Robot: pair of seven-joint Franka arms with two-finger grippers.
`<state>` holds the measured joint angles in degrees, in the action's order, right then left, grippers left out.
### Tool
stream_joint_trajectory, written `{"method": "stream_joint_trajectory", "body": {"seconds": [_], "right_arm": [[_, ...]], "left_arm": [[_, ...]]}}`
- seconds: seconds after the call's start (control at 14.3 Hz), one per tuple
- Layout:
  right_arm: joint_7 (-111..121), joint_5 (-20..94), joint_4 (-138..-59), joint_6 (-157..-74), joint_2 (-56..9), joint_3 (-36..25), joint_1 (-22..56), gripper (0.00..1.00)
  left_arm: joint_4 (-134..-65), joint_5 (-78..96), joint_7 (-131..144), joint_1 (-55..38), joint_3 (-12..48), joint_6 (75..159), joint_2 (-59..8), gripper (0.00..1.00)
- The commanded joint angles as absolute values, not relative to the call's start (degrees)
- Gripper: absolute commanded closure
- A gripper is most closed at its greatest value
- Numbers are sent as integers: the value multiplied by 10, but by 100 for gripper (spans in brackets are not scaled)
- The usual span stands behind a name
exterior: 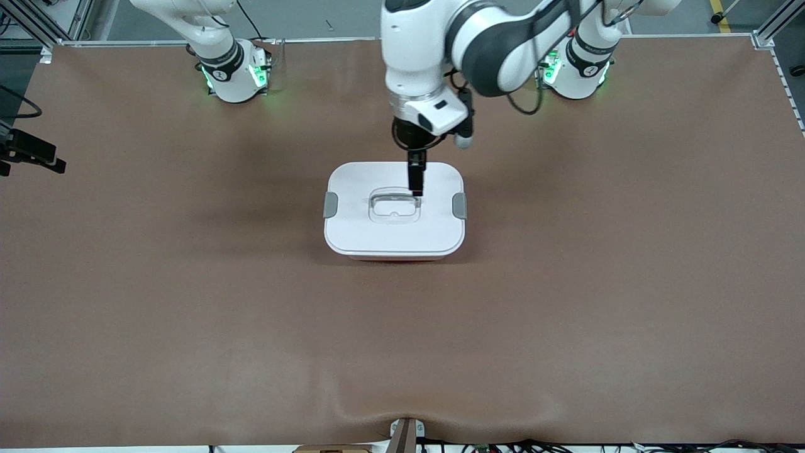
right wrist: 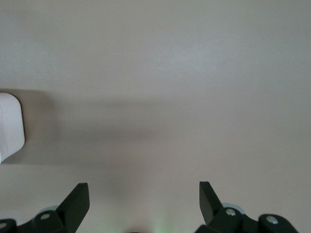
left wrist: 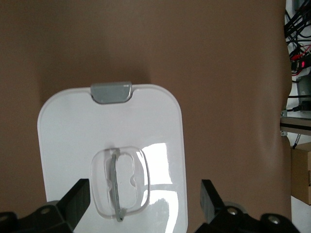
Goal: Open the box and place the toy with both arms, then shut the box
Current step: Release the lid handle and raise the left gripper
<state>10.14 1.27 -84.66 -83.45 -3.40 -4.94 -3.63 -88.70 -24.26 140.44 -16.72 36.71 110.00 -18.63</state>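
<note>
Closed pale pink plastic box (exterior: 394,251) at the table's middle, left gripper (exterior: 415,189) over its lid.

The rounded white lid (exterior: 352,189) sits on the box, both grey side clips (exterior: 331,205) at its ends, with the clear recessed handle (left wrist: 120,183) in the centre. The left gripper moves well above the lid, fingers (left wrist: 77,199) spread wide and holding nothing. The right gripper (right wrist: 144,199), likewise spread and empty, waits over bare brown table (exterior: 188,302) beside the box.
</note>
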Motion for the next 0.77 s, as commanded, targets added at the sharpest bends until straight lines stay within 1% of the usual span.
{"method": "stream_joint_trajectory", "body": {"seconds": [0.0, 0.14, 0.35, 0.7], "right_arm": [[106, 9, -836, -825, -35, -45, -40, 0], [106, 8, -835, -827, -35, -46, -42, 0], [105, 7, -835, -831, -36, -46, -44, 0], [56, 10, -836, -830, -34, -46, -41, 0]], "left_arm": [[-904, -153, 1235, -97, 372, 1059, -125, 0], [-904, -104, 1108, -48, 372, 1032, -92, 0], [-903, -77, 944, 13, 370, 983, -64, 0], [-863, -51, 664, 119, 368, 902, -53, 0]]}}
